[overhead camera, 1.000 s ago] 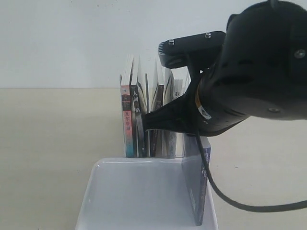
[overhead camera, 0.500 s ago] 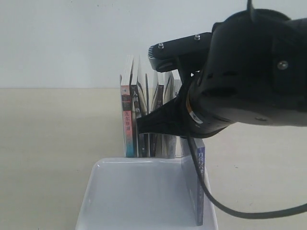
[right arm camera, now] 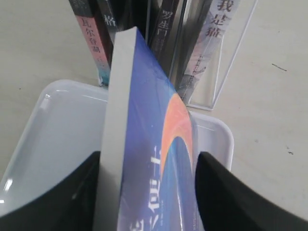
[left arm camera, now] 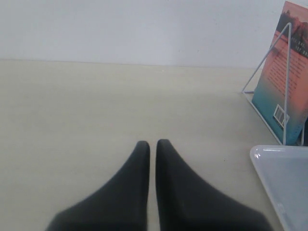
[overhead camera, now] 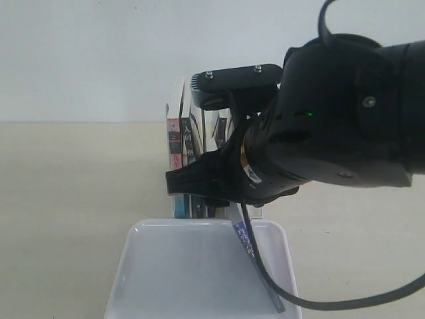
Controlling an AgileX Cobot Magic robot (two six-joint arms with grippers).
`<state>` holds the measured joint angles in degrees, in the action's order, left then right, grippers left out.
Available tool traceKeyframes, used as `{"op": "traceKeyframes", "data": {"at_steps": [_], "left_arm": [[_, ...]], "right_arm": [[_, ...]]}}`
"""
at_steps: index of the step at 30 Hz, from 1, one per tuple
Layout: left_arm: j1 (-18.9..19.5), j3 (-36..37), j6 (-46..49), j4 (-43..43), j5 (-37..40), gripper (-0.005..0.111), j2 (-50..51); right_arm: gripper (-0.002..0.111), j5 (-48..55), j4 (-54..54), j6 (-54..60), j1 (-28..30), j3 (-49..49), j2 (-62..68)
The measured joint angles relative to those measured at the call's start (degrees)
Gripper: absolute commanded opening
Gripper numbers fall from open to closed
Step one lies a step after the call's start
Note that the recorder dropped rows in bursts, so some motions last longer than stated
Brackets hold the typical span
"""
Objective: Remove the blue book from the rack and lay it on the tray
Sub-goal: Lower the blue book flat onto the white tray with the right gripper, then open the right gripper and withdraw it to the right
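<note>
Left gripper (left arm camera: 150, 144) sat low over the tabletop (left arm camera: 72, 120), its two fingers drawn almost together on nothing. Ahead of it and off to one side I could see a corner of the tray (left arm camera: 276, 166) and, past that, the rack (left arm camera: 287, 72). Right gripper (right arm camera: 149, 161) had opened around the blue book (right arm camera: 159, 134), a finger on each side, and the book ran out beyond the fingertips. It was tilted below the gripper over the tray, and I could not tell whether its lower end touched. Just ahead of the fingertips, past the tray's far rim, the rack held the other books (right arm camera: 168, 29).
</note>
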<state>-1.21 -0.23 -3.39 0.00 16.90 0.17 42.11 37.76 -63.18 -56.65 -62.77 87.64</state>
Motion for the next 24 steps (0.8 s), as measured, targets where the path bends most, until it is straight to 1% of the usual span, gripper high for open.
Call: {"op": "traceKeyframes", "data": {"at_steps": [10,24], "left_arm": [[0.0,0.0,0.0,0.0,0.0,0.004,0.0],[0.0,0.0,0.0,0.0,0.0,0.004,0.0]], "right_arm": [[0.054,-6.5,-1.4,-2.6,0.0,0.0,0.0],[0.054,-12.7,-1.4,-4.5,0.0,0.0,0.0]]}}
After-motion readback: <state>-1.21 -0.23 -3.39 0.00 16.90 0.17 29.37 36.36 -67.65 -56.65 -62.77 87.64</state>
